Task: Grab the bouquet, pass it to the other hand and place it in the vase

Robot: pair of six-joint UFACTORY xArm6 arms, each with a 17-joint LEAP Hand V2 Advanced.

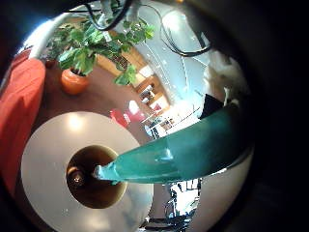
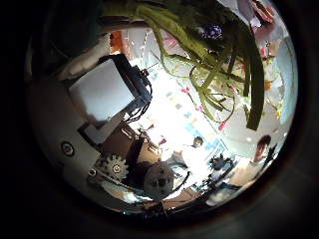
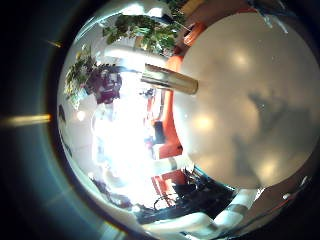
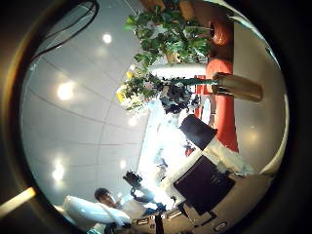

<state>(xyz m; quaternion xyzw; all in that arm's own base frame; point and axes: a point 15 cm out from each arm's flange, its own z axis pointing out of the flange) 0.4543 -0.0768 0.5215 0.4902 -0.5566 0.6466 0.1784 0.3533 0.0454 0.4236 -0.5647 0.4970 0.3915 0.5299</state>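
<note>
The bouquet, upper right of the left thumb-side frame, is pinched in the left hand, its wrap poised over the vase on the worktop. From the right palm, bouquet and vase sit upper right. I cannot tell how the right hand's fingers stand.

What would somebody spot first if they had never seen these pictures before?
The bouquet jumps out first. Its wrapped stem end stretches right across the left little finger side palm view, with the tip at the mouth of the vase on the round table. In the right thumb side palm view, its flowers show beside the vase's top, and a leafy potted plant is beyond them.
</note>
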